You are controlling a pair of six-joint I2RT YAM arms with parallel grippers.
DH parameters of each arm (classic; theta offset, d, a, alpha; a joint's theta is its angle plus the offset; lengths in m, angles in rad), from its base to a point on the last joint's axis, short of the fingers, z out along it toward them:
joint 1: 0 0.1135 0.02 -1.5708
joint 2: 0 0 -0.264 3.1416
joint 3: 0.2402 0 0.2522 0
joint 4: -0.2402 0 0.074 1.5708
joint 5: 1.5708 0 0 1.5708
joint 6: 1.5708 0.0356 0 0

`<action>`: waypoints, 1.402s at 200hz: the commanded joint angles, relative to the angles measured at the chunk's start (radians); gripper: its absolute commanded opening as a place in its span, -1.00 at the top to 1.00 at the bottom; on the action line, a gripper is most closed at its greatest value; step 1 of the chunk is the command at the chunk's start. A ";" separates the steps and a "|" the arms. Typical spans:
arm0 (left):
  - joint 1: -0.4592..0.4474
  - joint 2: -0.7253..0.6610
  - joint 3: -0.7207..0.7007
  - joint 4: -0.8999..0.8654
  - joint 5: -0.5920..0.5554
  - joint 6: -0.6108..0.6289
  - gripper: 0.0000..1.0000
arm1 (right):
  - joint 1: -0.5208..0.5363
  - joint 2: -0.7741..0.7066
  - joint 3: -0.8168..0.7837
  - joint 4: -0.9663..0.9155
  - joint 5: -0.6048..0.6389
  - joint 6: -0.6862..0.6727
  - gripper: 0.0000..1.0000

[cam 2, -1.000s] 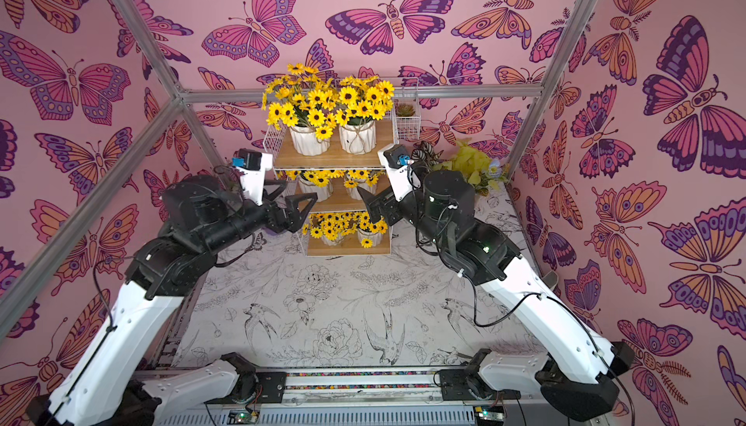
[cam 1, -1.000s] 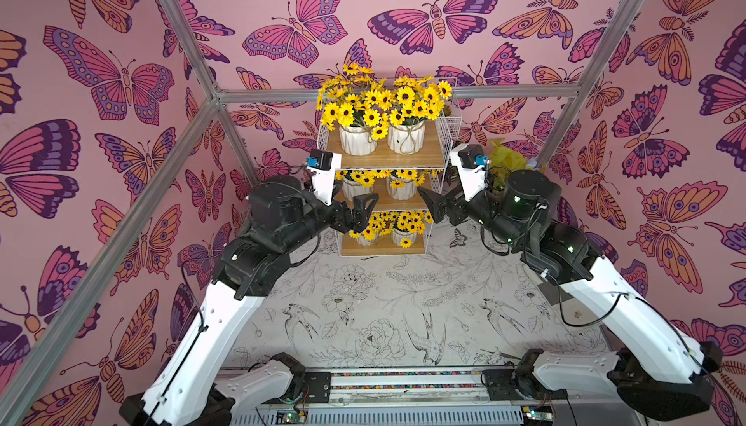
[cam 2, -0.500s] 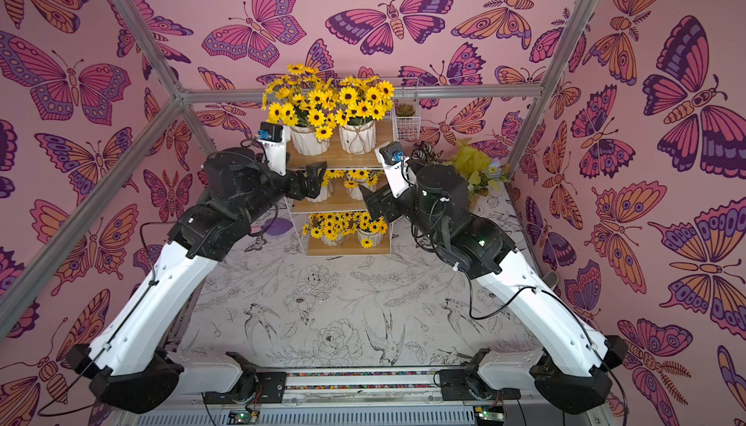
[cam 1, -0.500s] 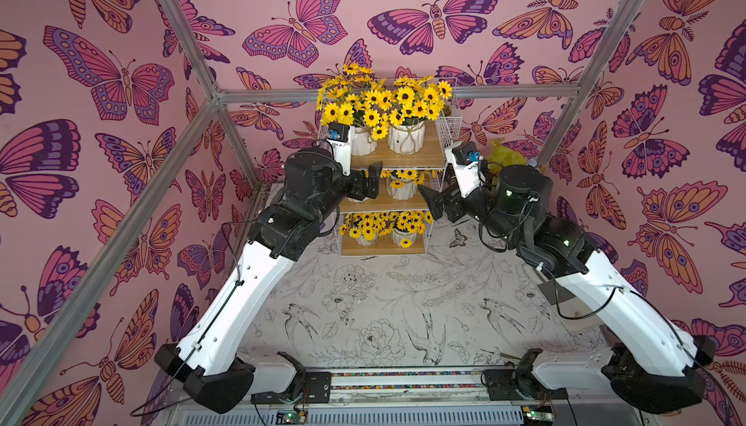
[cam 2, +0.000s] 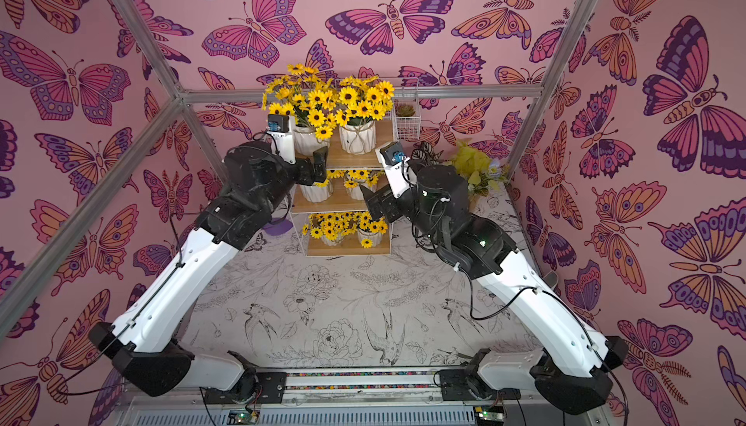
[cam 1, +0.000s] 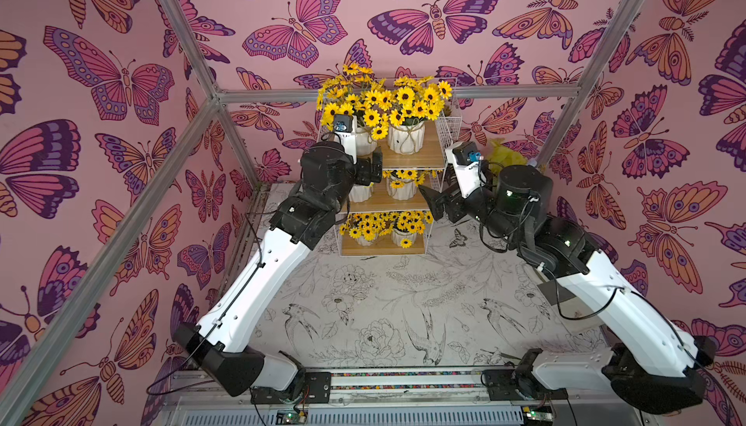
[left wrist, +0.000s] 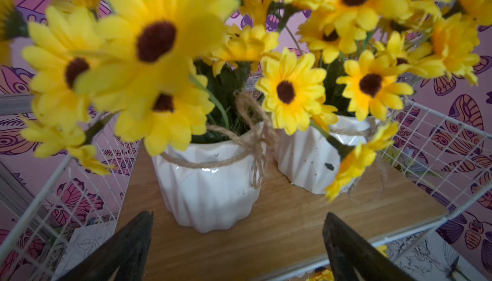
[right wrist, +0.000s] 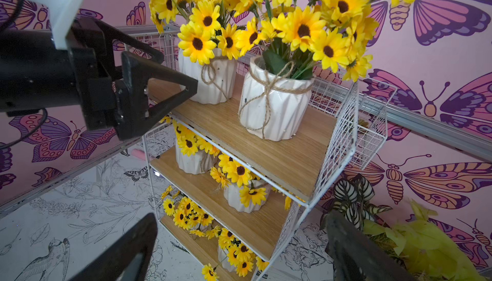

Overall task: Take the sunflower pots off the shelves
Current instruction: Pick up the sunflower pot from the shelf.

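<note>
Left claw point(left wrist: 238, 214) has moved forward to the top board; jaws spread wide, empty, just short of the left top pot point(left wrist: 210, 186). Right claw point(right wrist: 241, 217) unchanged beside the rack point(right wrist: 343, 133) at mid-height, likewise spread. All six pots point(right wrist: 274, 111) remain shelved, two per tier.

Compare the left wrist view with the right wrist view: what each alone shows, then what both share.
Left wrist only: the left gripper from behind, open, its tips short of the nearer top pot. Right wrist only: the middle board and bottom board, each with sunflower pots, the striped-leaf plant, and the open right gripper. Both: that pot, the other top pot, the top board and the left gripper.
</note>
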 commanded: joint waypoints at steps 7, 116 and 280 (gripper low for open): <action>0.000 0.035 -0.025 0.097 -0.047 0.021 -0.99 | 0.008 -0.016 0.012 -0.014 0.012 0.017 -0.98; 0.043 0.156 -0.046 0.280 -0.088 0.005 -0.99 | 0.008 -0.030 -0.027 -0.010 0.049 0.030 -0.98; 0.100 0.199 -0.107 0.432 0.026 -0.021 -0.34 | 0.007 -0.028 -0.093 0.021 0.058 0.041 -0.98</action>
